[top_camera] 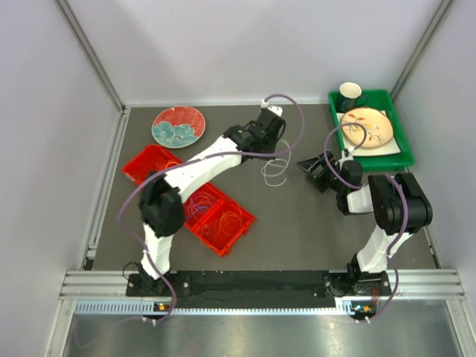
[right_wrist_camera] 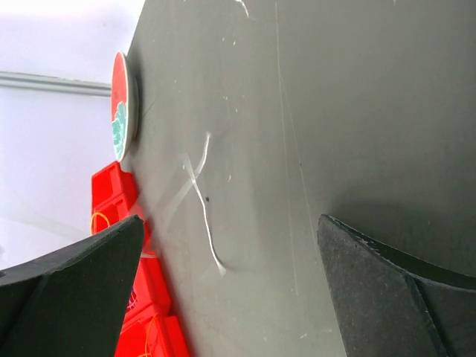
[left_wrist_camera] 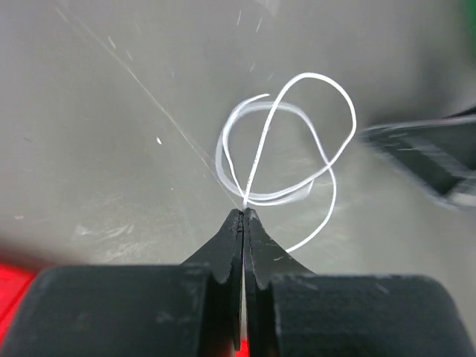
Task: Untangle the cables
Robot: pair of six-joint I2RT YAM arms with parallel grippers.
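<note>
Grey tabletop [top_camera: 297,230], away from edges: left claw [left_wrist_camera: 244,216] tight on white cable [left_wrist_camera: 338,97], right claw [right_wrist_camera: 230,219] apart nearby.

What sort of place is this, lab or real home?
Likely a robot lab test cell: aluminium frame post and plain walls around a grey table, left arm and right arm bolted at its edge, staged red bins of cables.
</note>
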